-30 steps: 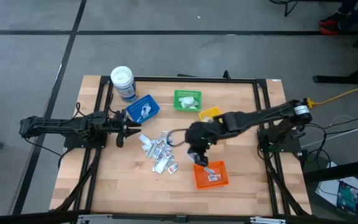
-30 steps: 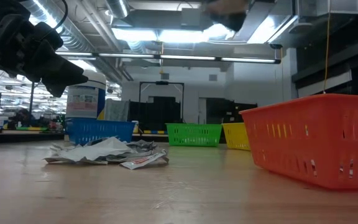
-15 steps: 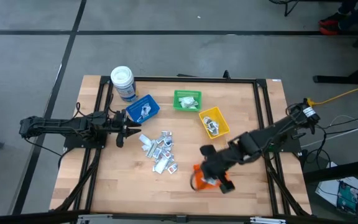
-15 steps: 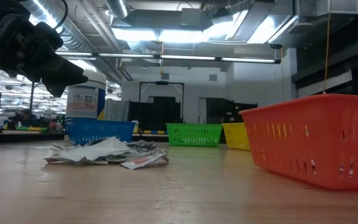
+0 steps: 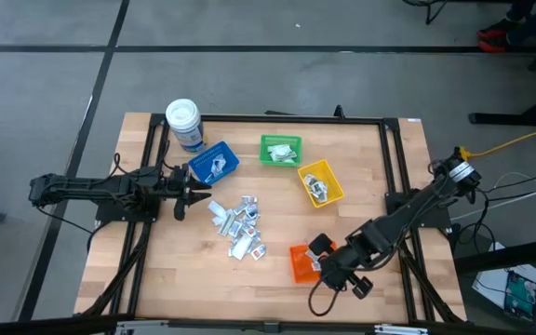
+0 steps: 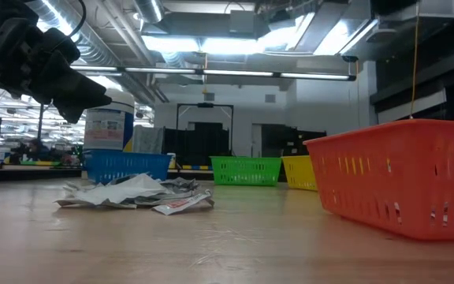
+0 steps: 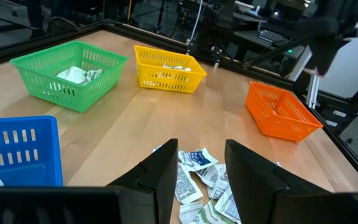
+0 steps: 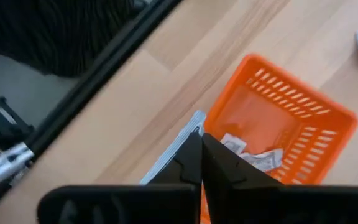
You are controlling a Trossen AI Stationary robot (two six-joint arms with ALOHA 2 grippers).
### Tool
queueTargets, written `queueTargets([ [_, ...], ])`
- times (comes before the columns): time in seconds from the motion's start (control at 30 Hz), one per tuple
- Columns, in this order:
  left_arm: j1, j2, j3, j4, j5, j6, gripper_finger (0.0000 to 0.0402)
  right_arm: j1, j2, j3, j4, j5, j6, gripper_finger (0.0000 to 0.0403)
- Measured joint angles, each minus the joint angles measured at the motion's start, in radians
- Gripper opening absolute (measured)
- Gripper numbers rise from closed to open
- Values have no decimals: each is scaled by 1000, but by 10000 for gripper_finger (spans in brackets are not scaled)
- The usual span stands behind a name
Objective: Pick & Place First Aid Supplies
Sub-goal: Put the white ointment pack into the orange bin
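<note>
The first aid packets (image 5: 238, 225) lie in a loose pile mid-table, also seen in the low view (image 6: 136, 193). More packets sit in the blue, green, yellow and orange bins. My left gripper (image 5: 189, 193) hangs open just left of the pile, its fingers (image 7: 166, 171) apart above the packets (image 7: 197, 177). My right gripper (image 5: 328, 272) is at the near right side of the orange bin (image 5: 301, 261), shut on one silvery-grey packet (image 8: 178, 146). Below it the orange bin (image 8: 303, 124) holds a few packets (image 8: 250, 155). My right gripper pinches a flat silvery-grey packet between its two shut fingers (image 8: 219, 165). The packet's free edge (image 8: 191, 121) sticks out past the fingertips, edge-on to the wrist camera. It is lifted clear, over the orange bin's rim and the wood beside it.
A white-lidded jar with a blue label (image 5: 183, 121) stands at the far left corner. The blue bin (image 5: 214, 162), green bin (image 5: 280, 150) and yellow bin (image 5: 321, 182) stand in a row behind the pile. A black frame rail (image 8: 104, 81) borders the table near my right gripper.
My right arm has swung from the middle of the table, beside the pile, toward the near edge. It passed over the orange bin and now stands at the bin's near right side. The yellow bin, hidden under that arm before, now shows in full.
</note>
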Motion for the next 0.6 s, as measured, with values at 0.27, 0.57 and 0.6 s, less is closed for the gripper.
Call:
queueTargets([
  [0.27, 0, 0, 0, 0, 0, 0, 127, 0, 0, -152, 122, 1, -40, 5],
  [0.57, 0, 0, 0, 0, 0, 0, 127, -11, 0, -220, 245, 76, -44, 32],
  [0.6, 0, 0, 0, 0, 0, 0, 127, -17, 0, -220, 251, 94, -47, 38],
])
